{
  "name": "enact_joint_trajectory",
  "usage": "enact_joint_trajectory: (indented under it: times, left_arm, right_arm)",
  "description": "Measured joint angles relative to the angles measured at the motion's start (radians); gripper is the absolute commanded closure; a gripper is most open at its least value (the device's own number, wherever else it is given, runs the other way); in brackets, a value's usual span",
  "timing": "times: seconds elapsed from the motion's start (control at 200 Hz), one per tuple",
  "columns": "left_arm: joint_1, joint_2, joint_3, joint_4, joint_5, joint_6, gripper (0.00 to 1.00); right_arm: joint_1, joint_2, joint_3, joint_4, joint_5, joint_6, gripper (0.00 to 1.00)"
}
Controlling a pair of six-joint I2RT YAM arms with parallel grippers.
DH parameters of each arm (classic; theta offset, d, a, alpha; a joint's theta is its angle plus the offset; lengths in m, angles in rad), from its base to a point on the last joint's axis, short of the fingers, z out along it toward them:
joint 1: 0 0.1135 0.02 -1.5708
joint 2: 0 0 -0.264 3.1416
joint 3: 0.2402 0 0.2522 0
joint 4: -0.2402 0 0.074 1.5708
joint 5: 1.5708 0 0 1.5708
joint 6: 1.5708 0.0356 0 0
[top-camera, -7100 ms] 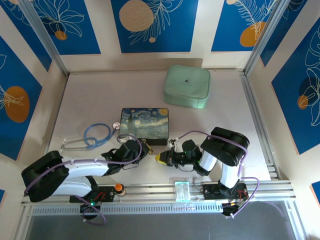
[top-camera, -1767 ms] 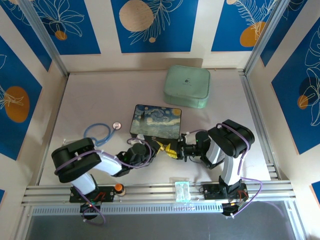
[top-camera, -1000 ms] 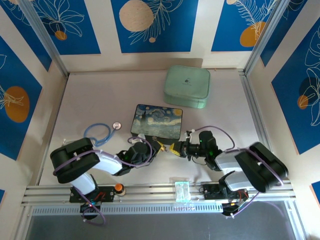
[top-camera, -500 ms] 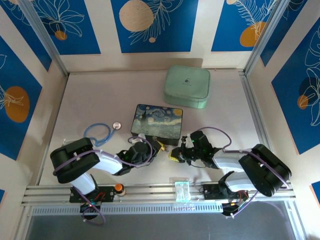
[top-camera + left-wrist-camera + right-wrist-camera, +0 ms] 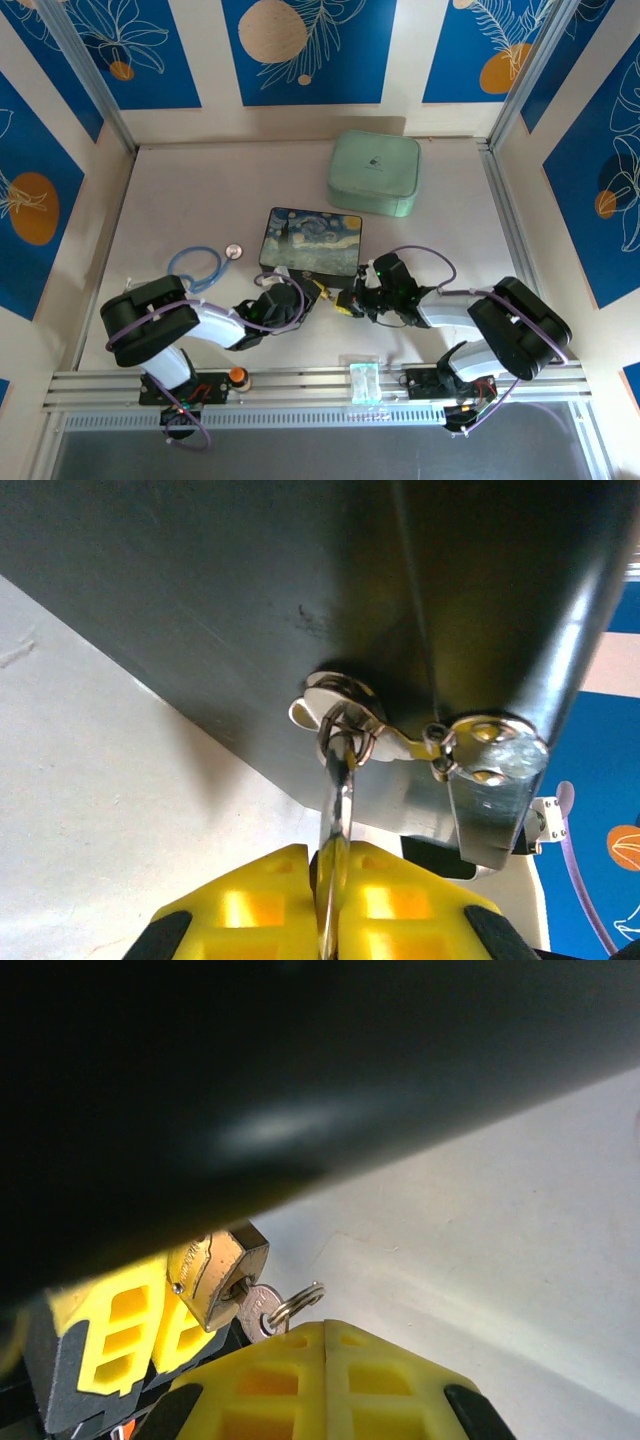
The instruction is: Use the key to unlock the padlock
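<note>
A blue-tubed stethoscope with a round silver disc (image 5: 195, 268) lies at the left of the pale grey table (image 5: 180, 190). Right of it, the left gripper (image 5: 335, 880) reaches to the near side of a dark rectangular tin with a painted starry night-sky lid (image 5: 312, 240). Its yellow fingers are pressed together on a thin silvery loop, seen edge-on. The loop runs up through the staple of the tin's silvery metal hasp (image 5: 480, 760).

In the right wrist view, the tiny brass-coloured padlock (image 5: 215, 1270) hangs just under the tin's dark edge, beside those yellow fingers. Faint engraving on its face is too small to read. A small dull metal key (image 5: 257, 1312) sits in its keyhole, a thin wire ring (image 5: 297, 1303) through its head.

The right gripper (image 5: 325, 1355) comes in from the right with its yellow fingers shut tight. The key's head lies just beside their tips; contact cannot be told.

Behind, a mint-green rounded square case (image 5: 373, 173) carries a small dark logo, unreadable.
</note>
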Motion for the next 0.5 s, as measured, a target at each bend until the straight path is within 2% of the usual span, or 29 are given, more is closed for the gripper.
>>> enact_joint_trajectory:
  times: [0.145, 0.29, 0.455, 0.5]
  left_arm:
    - [0.000, 0.000, 0.000, 0.000, -0.006, -0.004, 1.00]
    - [0.000, -0.050, 0.000, -0.057, 0.004, -0.003, 1.00]
    - [0.000, -0.138, 0.014, -0.230, 0.029, 0.020, 1.00]
    - [0.001, -0.152, 0.023, -0.267, 0.034, 0.026, 1.00]
  right_arm:
    - [0.014, -0.011, 0.006, -0.031, 0.033, -0.035, 0.91]
    - [0.068, -0.133, 0.061, -0.267, 0.180, -0.164, 0.79]
    - [0.134, -0.248, 0.163, -0.471, 0.306, -0.374, 0.50]
    - [0.157, -0.249, 0.185, -0.518, 0.344, -0.429, 0.46]
